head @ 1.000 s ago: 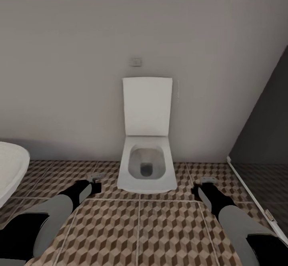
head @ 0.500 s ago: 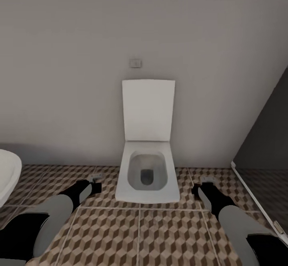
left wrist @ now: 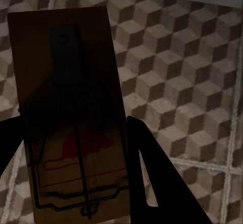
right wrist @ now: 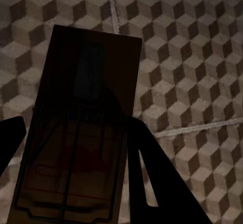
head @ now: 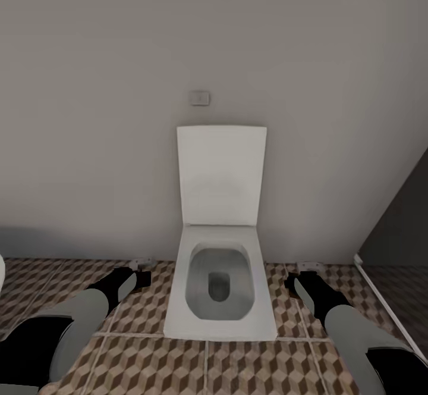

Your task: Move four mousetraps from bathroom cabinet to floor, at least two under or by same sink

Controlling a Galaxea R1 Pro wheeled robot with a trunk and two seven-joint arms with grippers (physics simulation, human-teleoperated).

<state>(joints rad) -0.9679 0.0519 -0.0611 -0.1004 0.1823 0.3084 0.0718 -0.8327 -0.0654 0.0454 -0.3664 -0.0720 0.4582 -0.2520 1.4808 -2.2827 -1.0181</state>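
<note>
Closer than a second before, the white square toilet (head: 219,282) stood at twelve o'clock on the cube-patterned tiled floor (head: 148,365), while the left gripper (left wrist: 76,148) and right gripper (right wrist: 71,153) each clasped a flat dark-brown wooden mousetrap (left wrist: 66,107) (right wrist: 83,128).

Two mousetraps (left wrist: 71,118) (right wrist: 81,133), two tools (head: 141,271) (head: 306,275), one toilet (head: 220,282)

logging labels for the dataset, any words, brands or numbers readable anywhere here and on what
None can be read.
Left mousetrap: red mark and thin red lines on the board, too dark and blurred to read.
Right mousetrap: faint reddish lines, unreadable.
Wall plate above the toilet: no legible marking.
</note>
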